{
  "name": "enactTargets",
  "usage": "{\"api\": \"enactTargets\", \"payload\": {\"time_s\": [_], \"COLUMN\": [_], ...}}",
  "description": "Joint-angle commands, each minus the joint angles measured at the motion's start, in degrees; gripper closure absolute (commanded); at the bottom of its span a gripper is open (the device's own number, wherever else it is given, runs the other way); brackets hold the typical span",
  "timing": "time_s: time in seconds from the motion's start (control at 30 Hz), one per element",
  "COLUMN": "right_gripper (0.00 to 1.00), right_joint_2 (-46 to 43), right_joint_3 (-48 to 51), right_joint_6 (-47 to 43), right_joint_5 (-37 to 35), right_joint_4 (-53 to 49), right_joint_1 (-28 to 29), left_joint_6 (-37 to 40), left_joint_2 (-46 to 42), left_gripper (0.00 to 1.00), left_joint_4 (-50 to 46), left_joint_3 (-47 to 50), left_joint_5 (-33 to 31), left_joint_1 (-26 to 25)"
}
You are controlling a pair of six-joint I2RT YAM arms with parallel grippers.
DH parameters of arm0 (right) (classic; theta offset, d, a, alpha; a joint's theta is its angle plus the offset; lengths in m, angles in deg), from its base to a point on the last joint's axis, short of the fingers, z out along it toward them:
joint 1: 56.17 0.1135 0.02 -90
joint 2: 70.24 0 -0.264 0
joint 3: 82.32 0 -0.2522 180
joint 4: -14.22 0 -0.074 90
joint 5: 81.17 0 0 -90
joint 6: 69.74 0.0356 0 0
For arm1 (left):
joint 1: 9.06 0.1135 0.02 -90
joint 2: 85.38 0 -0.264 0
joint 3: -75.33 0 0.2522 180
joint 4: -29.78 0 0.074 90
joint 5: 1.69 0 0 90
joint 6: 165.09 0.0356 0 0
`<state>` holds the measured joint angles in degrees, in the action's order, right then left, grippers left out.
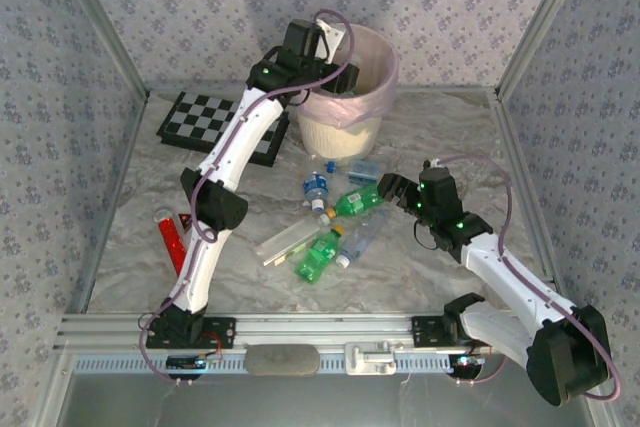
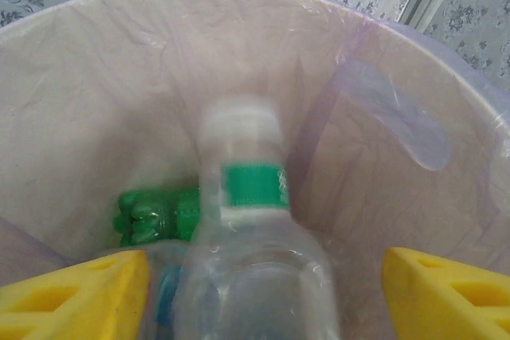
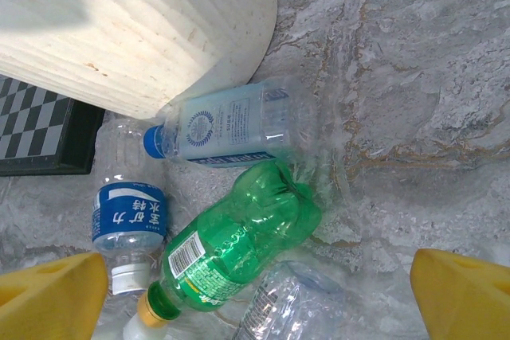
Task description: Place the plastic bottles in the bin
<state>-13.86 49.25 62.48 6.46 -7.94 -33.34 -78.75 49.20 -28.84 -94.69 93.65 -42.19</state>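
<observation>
Drop step. L gripper over bin, fingers apart; clear bottle loose between them, blurred, prob. falling inside bin. R gripper apart above green bottle just beside bin. Next: R descends, clamps it.

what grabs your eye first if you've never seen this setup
The left gripper hangs over the pink-lined bin at the back of the table. A blurred clear bottle sits between its spread yellow fingers, and a green bottle already lies at the bottom. Nearer the middle, loose plastic bottles lie scattered on the marbled surface, with the right gripper open over them.
</observation>
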Motion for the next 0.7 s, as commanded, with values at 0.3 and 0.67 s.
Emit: {"api": "enactTargets", "payload": {"time_s": [0.3, 0.67], "right_gripper": [0.01, 0.01], "right_joint_2": [1.18, 5.67], "right_joint_3": [0.58, 0.21], "right_joint_6": [1.17, 3.64], "right_joint_5": [0.39, 1.77], "right_joint_4": [0.73, 3.58], "right_joint_1": [-0.16, 0.53], "left_joint_6": [1.15, 3.40], "left_joint_2": [-6.78, -25.05], "left_gripper": [0.05, 0.03], "left_joint_4": [-0.88, 12.33], "left_joint_3": [0.31, 27.87], "left_joint_5": [-0.40, -3.40], "left_joint_1": [-2.77, -6.64]}}
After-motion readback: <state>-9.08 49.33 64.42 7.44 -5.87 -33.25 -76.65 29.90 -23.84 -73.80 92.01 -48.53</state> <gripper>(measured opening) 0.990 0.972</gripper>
